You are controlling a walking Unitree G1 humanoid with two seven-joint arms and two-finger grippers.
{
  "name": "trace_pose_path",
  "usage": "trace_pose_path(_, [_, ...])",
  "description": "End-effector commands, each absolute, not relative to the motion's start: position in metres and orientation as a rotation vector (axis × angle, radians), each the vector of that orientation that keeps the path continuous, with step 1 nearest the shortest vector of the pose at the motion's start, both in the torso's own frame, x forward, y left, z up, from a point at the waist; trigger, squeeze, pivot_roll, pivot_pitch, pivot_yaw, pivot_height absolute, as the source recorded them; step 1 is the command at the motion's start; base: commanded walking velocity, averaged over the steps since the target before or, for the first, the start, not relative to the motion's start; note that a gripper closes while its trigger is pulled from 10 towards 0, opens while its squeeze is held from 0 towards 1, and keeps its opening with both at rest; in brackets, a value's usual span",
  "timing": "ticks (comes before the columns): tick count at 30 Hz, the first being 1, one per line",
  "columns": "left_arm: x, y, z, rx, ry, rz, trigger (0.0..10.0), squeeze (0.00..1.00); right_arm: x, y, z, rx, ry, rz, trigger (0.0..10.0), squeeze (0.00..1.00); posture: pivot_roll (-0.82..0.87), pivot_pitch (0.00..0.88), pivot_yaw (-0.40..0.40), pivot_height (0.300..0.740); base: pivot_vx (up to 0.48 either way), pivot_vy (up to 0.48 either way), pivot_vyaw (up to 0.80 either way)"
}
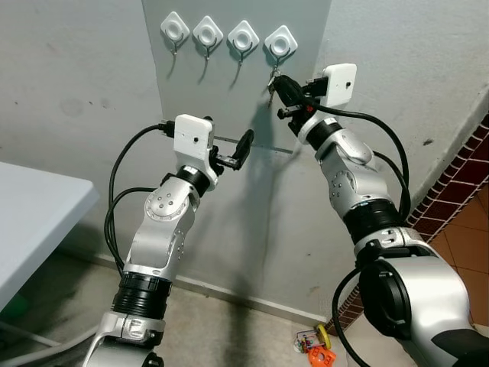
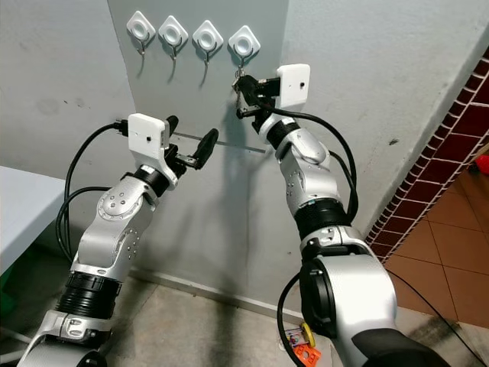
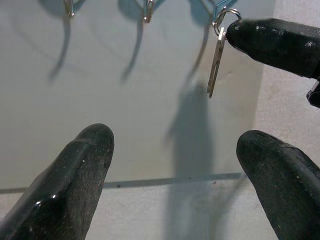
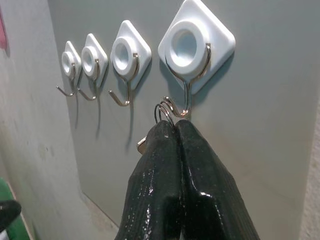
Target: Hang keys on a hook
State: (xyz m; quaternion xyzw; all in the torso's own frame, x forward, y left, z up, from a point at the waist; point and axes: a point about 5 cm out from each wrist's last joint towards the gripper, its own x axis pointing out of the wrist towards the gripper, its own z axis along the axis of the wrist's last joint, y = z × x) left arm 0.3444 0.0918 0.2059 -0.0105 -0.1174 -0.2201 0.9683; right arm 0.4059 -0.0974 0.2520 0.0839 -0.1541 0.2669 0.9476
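Four white diamond-shaped hooks sit in a row on a grey wall panel [image 1: 229, 92]. My right gripper [image 4: 176, 127] is raised to the rightmost hook [image 4: 195, 47] and is shut on a metal key ring [image 4: 164, 109]. The ring touches the bottom bend of that hook's wire; whether it is threaded over the tip I cannot tell. A silver key [image 3: 216, 62] dangles from the ring under the right fingers. My left gripper [image 1: 243, 147] hovers lower and to the left, near the panel, open and empty.
The other three hooks [image 1: 208, 33] are bare. A white table [image 1: 38, 206] stands at the left. A red brick wall [image 1: 458, 176] runs along the right. Small coloured items [image 1: 315, 348] lie on the floor by the wall's foot.
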Motion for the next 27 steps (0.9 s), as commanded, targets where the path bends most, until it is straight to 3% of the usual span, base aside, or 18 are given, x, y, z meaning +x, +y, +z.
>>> trace_pose_path(1, [0.344,0.0897,0.2123,-0.014,-0.251,-0.451,10.0,0.0,0.4072,-0.0947,0.2641,0.174,-0.348,0.552,10.0,0.0,0.08,0.0,-0.023,0.74,0.0,0.0,0.0])
trace_pose_path(17, [0.3439,0.0895,0.2118,-0.02,-0.248,-0.449,10.0,0.0,0.4092,-0.0953,0.2723,0.189,-0.373,0.544,10.0,0.0,0.08,0.0,-0.026,0.74,0.0,0.0,0.0])
trace_pose_path(27, [0.3441,0.0894,0.2123,-0.027,-0.248,-0.448,10.0,0.0,0.4128,-0.0992,0.2732,0.402,-0.323,0.555,10.0,0.0,0.07,0.0,-0.026,0.74,0.0,0.0,0.0])
